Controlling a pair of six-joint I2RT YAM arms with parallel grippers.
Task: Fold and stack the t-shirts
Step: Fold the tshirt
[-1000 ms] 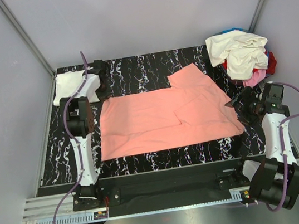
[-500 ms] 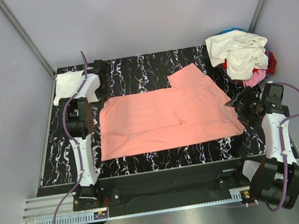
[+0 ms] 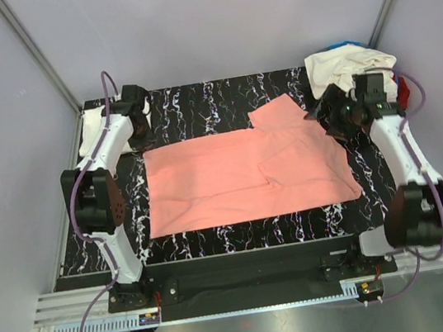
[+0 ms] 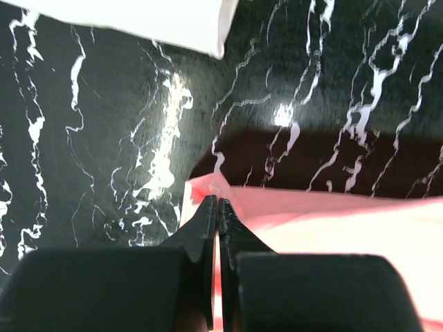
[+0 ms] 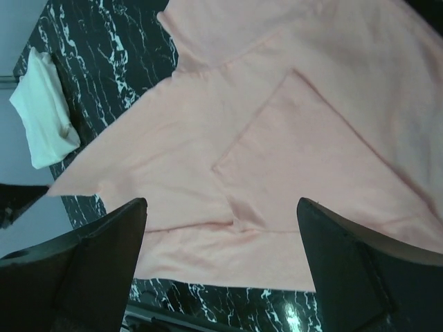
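The salmon-pink t-shirt lies spread flat mid-table, with one sleeve folded in on its right half. My left gripper is at its far-left corner. In the left wrist view the gripper is shut on that corner of the shirt, which is lifted a little and casts a shadow. My right gripper hovers open and empty over the shirt's far-right side. The right wrist view shows the gripper wide open above the shirt. A folded white t-shirt lies at the far-left corner.
A loose pile of shirts, cream on top with red, bright pink and blue under it, sits at the far-right corner beside my right arm. The folded white shirt lies just beyond my left gripper. Grey walls close in the black marbled table.
My right arm has swung from the near side toward the far side. My left gripper reached the shirt's far-left corner. My right gripper moved over the shirt's far-right part. The shirt's left edge shifted slightly left.
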